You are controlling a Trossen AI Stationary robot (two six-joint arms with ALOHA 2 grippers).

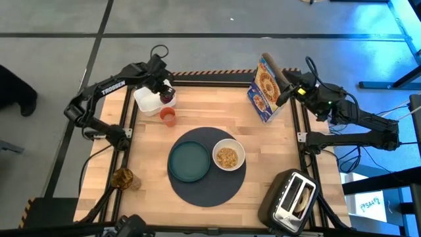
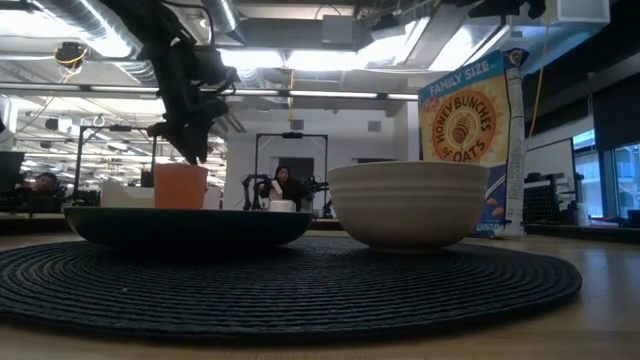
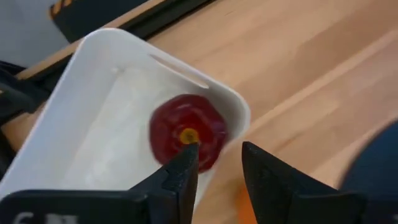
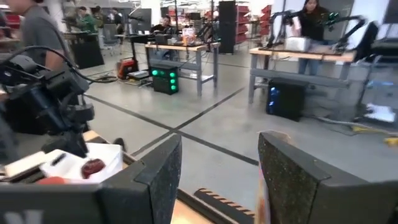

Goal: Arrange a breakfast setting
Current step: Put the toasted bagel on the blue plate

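On the wooden bench [image 1: 263, 141] the round dark-navy mat [image 1: 207, 187] carries the teal plate [image 1: 189, 161] and, touching its right edge, the white bowl [image 1: 229, 157] filled with cereal, while the small orange cup [image 1: 168, 117] stands off the mat near the bench's far left corner. The left end effector [image 3: 219, 163] hovers with its fingers spread and empty over the small red apple [image 3: 185, 129], which lies inside a white bin [image 1: 148, 100] just behind the cup. The right end effector [image 4: 217, 155] is also released, grasping nothing, held beside the upright Honey Bunches of Oats box [image 1: 266, 87] at the far right, and a black toaster [image 1: 291, 199] sits at the near right corner
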